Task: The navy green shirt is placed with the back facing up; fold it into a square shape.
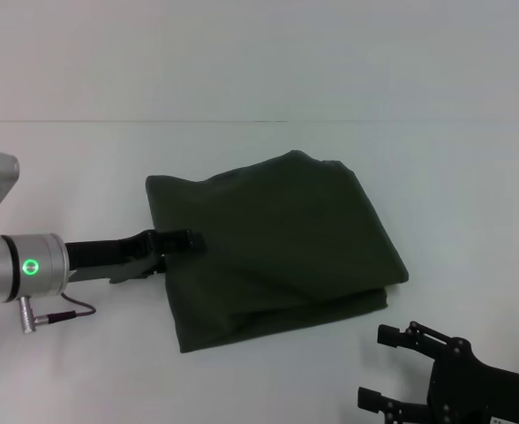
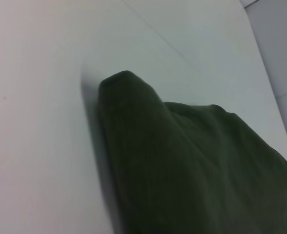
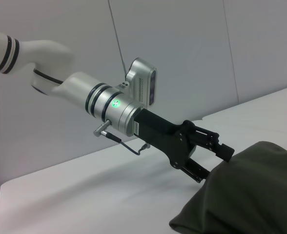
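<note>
The navy green shirt (image 1: 277,243) lies folded into a rough rectangle on the white table (image 1: 83,371), with layered edges along its near side. My left gripper (image 1: 184,246) is at the shirt's left edge. The right wrist view shows the left gripper (image 3: 216,163) with its jaws apart. Its upper finger (image 3: 224,149) touches the fabric (image 3: 251,190), and its lower finger reaches the cloth's edge. In the left wrist view the shirt (image 2: 182,161) rises to a raised peak. My right gripper (image 1: 379,367) is open and empty at the near right, clear of the shirt.
The white table's far edge (image 1: 259,121) meets a pale wall. Bare table surface shows to the left of, behind and to the right of the shirt (image 1: 471,194).
</note>
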Controlling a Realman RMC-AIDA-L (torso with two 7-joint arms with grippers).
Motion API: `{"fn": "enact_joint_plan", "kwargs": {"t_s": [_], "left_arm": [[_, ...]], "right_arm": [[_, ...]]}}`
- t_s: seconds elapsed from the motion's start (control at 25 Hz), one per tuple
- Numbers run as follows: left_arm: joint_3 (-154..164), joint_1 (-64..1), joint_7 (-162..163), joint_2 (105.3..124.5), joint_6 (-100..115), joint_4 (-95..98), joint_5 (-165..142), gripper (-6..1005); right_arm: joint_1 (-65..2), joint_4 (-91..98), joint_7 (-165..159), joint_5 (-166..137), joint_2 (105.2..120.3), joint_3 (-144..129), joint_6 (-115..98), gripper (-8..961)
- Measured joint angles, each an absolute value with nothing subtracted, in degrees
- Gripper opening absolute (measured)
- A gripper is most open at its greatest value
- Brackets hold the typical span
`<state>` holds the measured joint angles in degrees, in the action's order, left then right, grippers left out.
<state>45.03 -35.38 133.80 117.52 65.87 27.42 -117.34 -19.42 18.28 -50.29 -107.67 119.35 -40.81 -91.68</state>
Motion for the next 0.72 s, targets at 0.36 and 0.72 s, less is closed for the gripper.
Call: {"fn": "enact_joint_plan", "kwargs": {"t_s": [0.36,0.72], "left_arm": [[45.87,-35.62,130.88,117.68,64.86,28.08,-118.32,671],[46.01,-35.65,129.1,117.51,66.3,27.91,-118.33,446]], "right_arm": [[-19.93,18.28,-50.27,-107.67,119.52,-40.5,-91.55,945],[-20.21,18.28,-50.44,-107.64,119.53,-40.52,-91.55,945]]}}
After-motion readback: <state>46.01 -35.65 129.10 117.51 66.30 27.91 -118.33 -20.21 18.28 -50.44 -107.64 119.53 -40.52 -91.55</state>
